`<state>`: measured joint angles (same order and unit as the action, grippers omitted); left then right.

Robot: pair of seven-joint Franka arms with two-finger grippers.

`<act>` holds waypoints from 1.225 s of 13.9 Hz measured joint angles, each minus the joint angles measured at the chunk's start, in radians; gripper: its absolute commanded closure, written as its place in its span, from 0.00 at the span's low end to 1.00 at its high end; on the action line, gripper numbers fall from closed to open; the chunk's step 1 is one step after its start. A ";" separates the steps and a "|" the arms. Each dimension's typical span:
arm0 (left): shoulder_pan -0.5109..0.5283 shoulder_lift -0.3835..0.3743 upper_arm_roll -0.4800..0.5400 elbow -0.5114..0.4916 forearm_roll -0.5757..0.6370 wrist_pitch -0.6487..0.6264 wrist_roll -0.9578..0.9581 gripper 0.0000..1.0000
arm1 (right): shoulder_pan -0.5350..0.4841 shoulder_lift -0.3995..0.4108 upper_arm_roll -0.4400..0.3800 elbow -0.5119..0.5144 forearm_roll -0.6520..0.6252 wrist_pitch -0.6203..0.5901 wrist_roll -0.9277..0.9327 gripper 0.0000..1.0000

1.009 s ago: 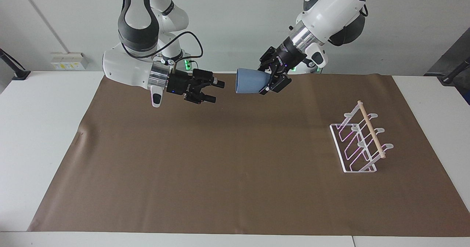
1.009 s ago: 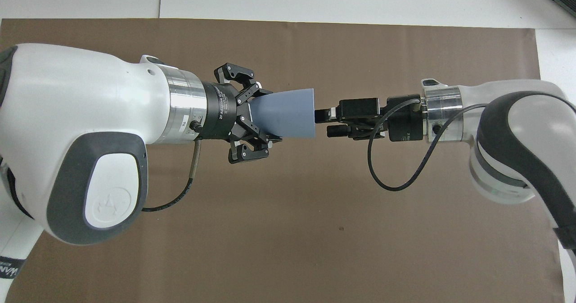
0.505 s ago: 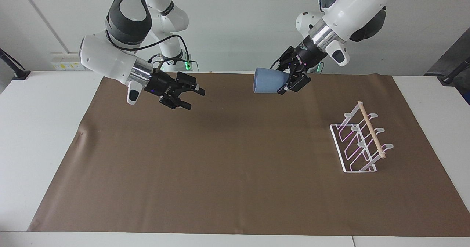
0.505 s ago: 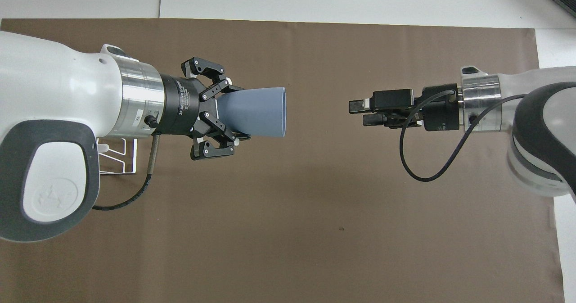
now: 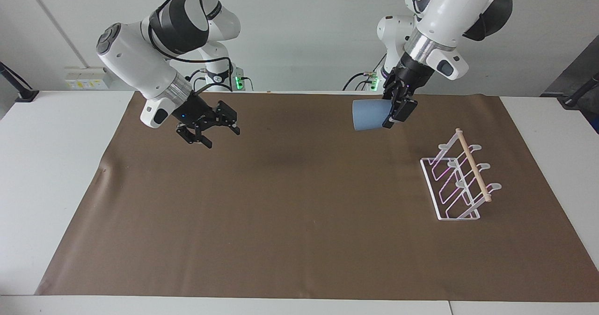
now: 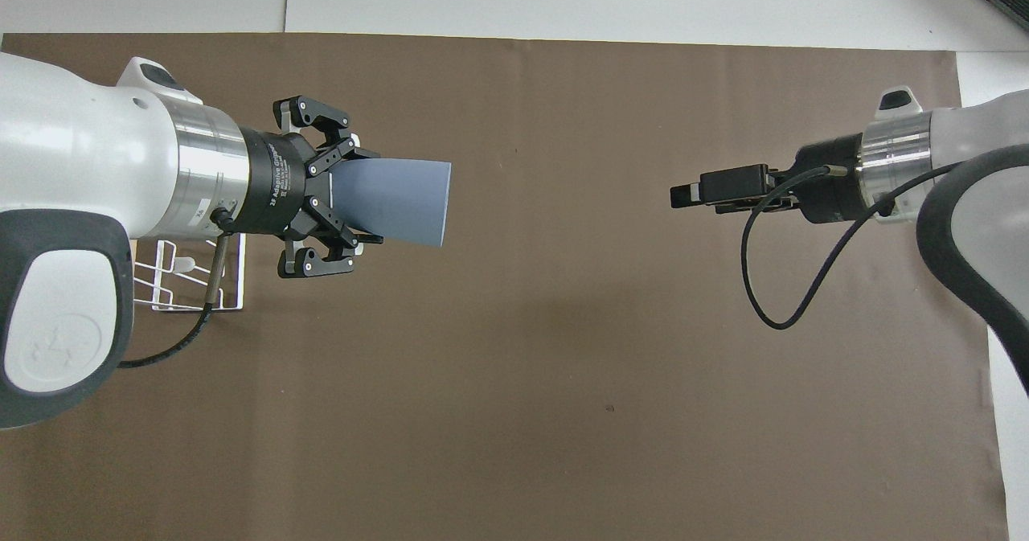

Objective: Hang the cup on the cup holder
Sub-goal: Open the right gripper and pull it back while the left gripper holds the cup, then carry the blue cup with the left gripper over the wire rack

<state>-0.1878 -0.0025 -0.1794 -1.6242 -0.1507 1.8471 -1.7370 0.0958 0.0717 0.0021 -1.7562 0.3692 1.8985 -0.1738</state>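
**Cup held sideways above the mat**

Over the brown mat (image 5: 299,202) on the table (image 5: 56,165), the left gripper (image 5: 396,110) is clamped on the narrow base of the cup (image 5: 368,114), up in the air. Its long axis lies about level, mouth toward the right arm's end. On that gripper's collar is printed "2F Adaptive Gripper". Toward the left arm's end, the cup holder (image 5: 461,179) stands on the mat. Right gripper (image 5: 216,136), fingers spread and bare, hangs over the mat.

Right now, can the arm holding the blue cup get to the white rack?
Probably yes. The left gripper holds the cup in the air over the brown mat, and nothing stands between it and the rack. The right gripper is moving away, open.
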 measured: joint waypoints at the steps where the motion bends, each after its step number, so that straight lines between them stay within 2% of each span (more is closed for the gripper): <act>1: 0.002 -0.001 0.003 0.005 0.053 -0.008 0.023 1.00 | 0.016 0.000 0.002 0.016 -0.077 0.000 0.023 0.00; 4: 0.027 -0.001 0.004 0.008 0.201 -0.011 0.087 1.00 | 0.041 -0.005 0.005 0.042 -0.199 0.000 0.049 0.00; 7: 0.080 -0.001 0.006 0.007 0.300 -0.001 0.159 1.00 | 0.031 -0.012 -0.002 0.085 -0.274 -0.008 0.051 0.00; 9: 0.101 -0.002 0.006 -0.008 0.399 0.043 0.197 1.00 | 0.016 -0.020 -0.009 0.128 -0.289 -0.060 0.053 0.00; 12: 0.106 -0.020 0.005 -0.093 0.545 0.192 0.262 1.00 | -0.015 -0.048 -0.013 0.198 -0.294 -0.178 0.054 0.00; 17: 0.198 -0.046 0.006 -0.229 0.712 0.442 0.408 1.00 | -0.040 -0.082 -0.017 0.275 -0.329 -0.329 0.062 0.00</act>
<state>0.0103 -0.0490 -0.1737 -1.8528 0.5610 2.2887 -1.3291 0.0555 -0.0099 -0.0153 -1.4812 0.0399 1.5699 -0.1117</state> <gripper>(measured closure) 0.225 0.000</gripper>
